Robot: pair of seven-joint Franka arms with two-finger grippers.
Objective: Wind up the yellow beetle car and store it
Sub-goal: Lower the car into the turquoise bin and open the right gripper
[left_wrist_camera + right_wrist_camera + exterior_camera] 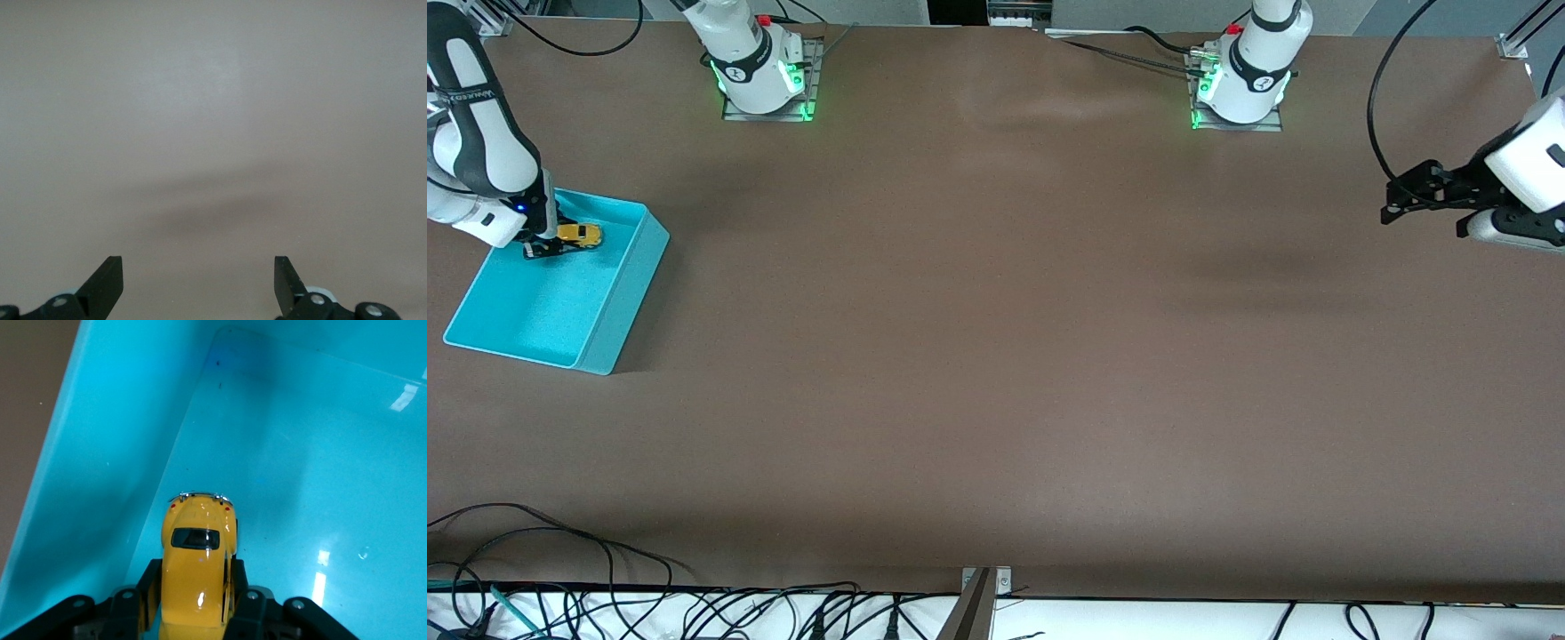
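The yellow beetle car (580, 235) (197, 567) is a tiny rounded toy with dark windows. My right gripper (551, 244) (193, 597) is shut on its sides and holds it inside the turquoise bin (618, 302) (100, 453), low over the bin's floor near the wall closest to the robots' bases. Whether its wheels touch the floor I cannot tell. My left gripper (1392, 200) (199, 280) hangs open over bare table at the left arm's end, moving, with nothing between its fingers.
The brown table (996, 356) stretches between the two arms. Both arm bases (763, 80) (1240, 84) stand along the table's edge. Loose cables (605, 596) lie along the edge nearest the front camera.
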